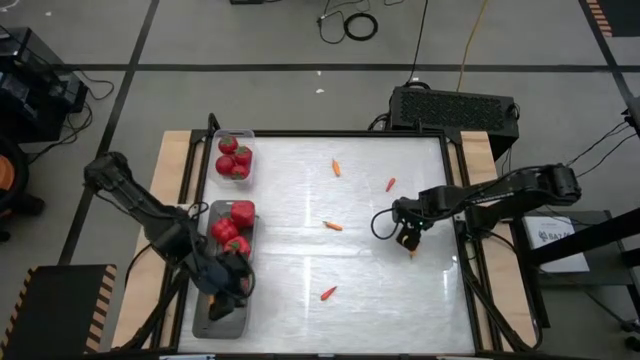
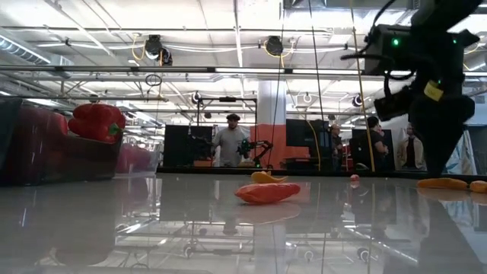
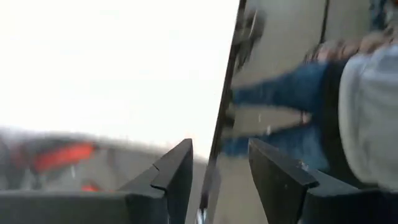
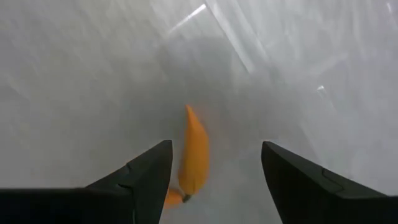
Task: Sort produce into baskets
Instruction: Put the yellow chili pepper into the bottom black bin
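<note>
My right gripper [image 1: 405, 238] is open and hangs low over the table's right part. Its fingers stand on either side of a small orange chili [image 4: 194, 152] that lies flat on the white tabletop, without touching it. My left gripper [image 1: 230, 285] is open and empty over the near tray [image 1: 205, 325] at the left edge; it also shows in the left wrist view [image 3: 221, 146]. The middle tray [image 1: 218, 210] holds red peppers [image 1: 236, 228]. The far tray [image 1: 247, 136] holds red tomatoes [image 1: 234, 158]. Loose chilies lie on the table, among them one in the middle [image 1: 332, 226] and one nearer [image 1: 328, 293].
Two more chilies lie toward the far side [image 1: 336, 167] [image 1: 390, 184]. In the low view a red chili [image 2: 266, 192] lies mid-table, and the right arm [image 2: 434, 99] hangs at the right. A person's leg in jeans [image 3: 280, 93] shows beyond the table edge. A black box [image 1: 455, 108] stands behind the table.
</note>
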You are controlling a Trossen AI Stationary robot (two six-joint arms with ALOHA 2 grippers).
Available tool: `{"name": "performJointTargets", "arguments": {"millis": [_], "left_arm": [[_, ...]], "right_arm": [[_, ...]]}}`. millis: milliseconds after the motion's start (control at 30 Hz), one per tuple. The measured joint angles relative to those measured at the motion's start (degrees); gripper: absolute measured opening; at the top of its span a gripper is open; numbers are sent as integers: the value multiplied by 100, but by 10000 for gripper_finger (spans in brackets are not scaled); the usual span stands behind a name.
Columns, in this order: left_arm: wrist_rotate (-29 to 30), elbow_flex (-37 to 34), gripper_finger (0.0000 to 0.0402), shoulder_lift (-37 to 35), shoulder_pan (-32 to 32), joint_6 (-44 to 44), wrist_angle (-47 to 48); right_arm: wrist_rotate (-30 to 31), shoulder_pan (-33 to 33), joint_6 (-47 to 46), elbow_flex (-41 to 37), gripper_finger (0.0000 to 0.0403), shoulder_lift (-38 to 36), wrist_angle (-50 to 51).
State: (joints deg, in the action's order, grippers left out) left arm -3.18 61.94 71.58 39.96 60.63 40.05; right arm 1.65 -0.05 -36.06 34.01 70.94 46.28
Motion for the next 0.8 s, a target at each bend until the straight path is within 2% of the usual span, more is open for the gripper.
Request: {"name": "performJointTargets", "arguments": {"millis": [133, 333, 500, 600, 800], "left_arm": [[609, 416, 161, -30, -205, -540, -12], [831, 1024, 161, -28, -607, -1295, -12], [1351, 1430, 161, -30, -827, -1948, -18], [1573, 1531, 161, -30, -856, -2215, -25], [1628, 1534, 161, -25, -883, -2246, 7]], "right_arm": [[0, 0, -77, -167, 240, 0, -338], [33, 15, -70, -167, 231, 0, -466], [126, 15, -91, -167, 211, 0, -480], [129, 18, -96, -191, 195, 0, -632], [144, 137, -449, -488, 173, 1, -921]]}}
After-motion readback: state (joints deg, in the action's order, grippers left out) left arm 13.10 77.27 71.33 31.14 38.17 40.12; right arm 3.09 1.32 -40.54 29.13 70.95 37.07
